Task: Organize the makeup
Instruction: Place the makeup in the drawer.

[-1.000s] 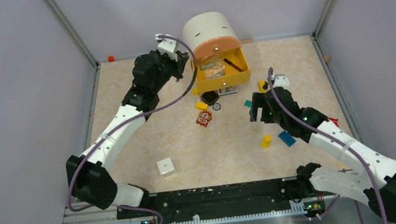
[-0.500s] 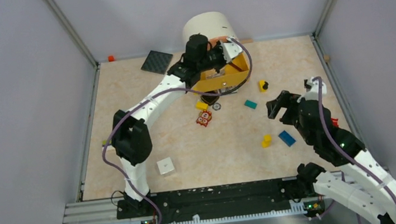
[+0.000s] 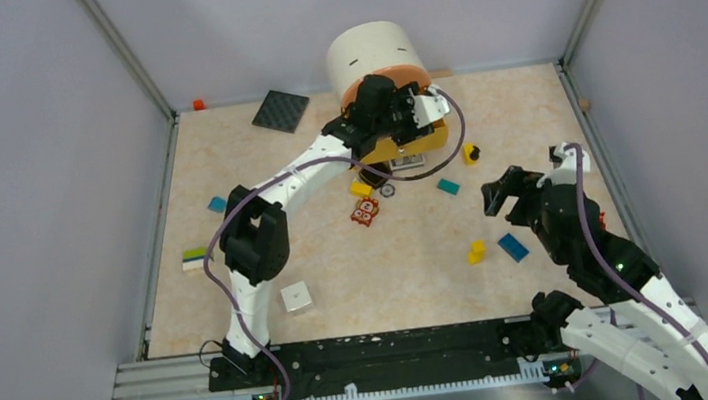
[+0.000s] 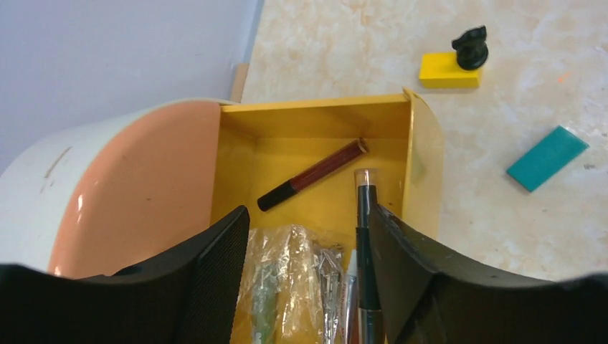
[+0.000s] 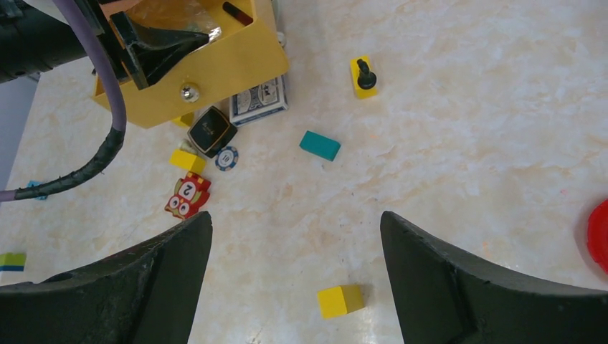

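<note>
Drop-off step: left gripper [image 4: 307,215] jaws apart above yellow drawer [image 4: 315,118], black brush [image 4: 363,215] lying beneath. Right gripper [image 5: 295,215] apart, empty; probably compact [image 5: 212,132] ahead-left next.

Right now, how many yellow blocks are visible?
4: two beside the compact, one with a black knob, one near the right hand. A striped block far left is partly yellow; others may be hidden.

Desk [image 5: 466,143]: beige, marbled. Drawer [image 4: 315,136]: yellow, set in a cream-and-peach box [image 4: 136,172].

In the drawer:
- pencil [image 4: 312,174], dark red with a black cap
- brush [image 4: 363,229], black with a clear tip
- pouch [image 4: 287,279], clear

On the desk:
- compact [image 5: 212,131], black
- cards [image 5: 259,100], blue-backed
- teal block [image 5: 320,145]
- yellow block [image 5: 364,77], with a black knob
- owl tile [image 5: 188,196], red
- chip [image 5: 226,158], blue and white
</note>
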Controlling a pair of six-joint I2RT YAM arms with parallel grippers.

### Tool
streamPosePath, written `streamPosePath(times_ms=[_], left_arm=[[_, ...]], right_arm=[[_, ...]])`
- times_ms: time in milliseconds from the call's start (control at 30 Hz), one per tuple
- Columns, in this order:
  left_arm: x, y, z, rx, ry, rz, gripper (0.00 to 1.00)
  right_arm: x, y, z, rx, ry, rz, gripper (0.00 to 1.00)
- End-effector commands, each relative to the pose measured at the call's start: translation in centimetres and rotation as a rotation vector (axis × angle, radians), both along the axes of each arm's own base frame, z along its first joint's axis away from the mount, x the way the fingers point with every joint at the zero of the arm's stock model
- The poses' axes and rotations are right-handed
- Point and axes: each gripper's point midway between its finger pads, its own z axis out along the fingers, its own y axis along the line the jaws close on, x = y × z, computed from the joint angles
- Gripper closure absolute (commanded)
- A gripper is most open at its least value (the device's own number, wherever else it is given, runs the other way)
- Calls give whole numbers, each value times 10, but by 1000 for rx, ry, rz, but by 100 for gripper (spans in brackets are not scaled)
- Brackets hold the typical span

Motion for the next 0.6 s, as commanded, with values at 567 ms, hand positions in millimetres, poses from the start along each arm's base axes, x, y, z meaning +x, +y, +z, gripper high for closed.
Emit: streamPosePath(times_ms=[567], left_arm=[[-96,127,204,-749,124,519,8]], right_arm=[[19,20,-24,-33,81,34,15]])
